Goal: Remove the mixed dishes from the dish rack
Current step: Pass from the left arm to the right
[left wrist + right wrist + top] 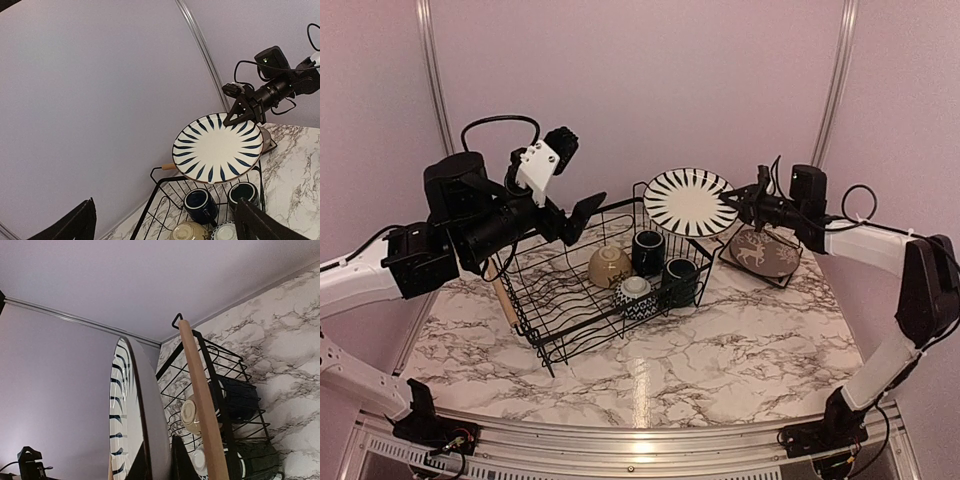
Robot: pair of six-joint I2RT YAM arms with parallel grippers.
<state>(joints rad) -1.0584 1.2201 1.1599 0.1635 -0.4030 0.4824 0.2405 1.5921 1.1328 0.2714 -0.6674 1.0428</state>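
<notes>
While the right gripper [732, 203] pinches the striped plate [688, 199] by its right rim, jaws narrow on the edge, the plate hangs tilted in the air above the far right corner of the dish rack [545, 300], clear of the wire. The rack sits left of the worktop's [720, 350] middle. Inside it remain two navy mugs [647, 250] [680, 280], a tan bowl [609, 266] and a patterned bowl [636, 297], all grouped toward its right end. The reindeer plate [765, 250] already lies near the worktop's far right edge, just beside the rack.

The left gripper [578, 218] hovers over the rack's far left side with its fingers [70, 225] spread wide and nothing between them.

The step in hand looks like carrying the striped plate out to the right. The next move calls for swinging it over the reindeer plate, levelling it, and lowering it gently before the jaws let go; a one-sided rim grip may let it droop or slip. The left arm seems free to reach for a bowl.
</notes>
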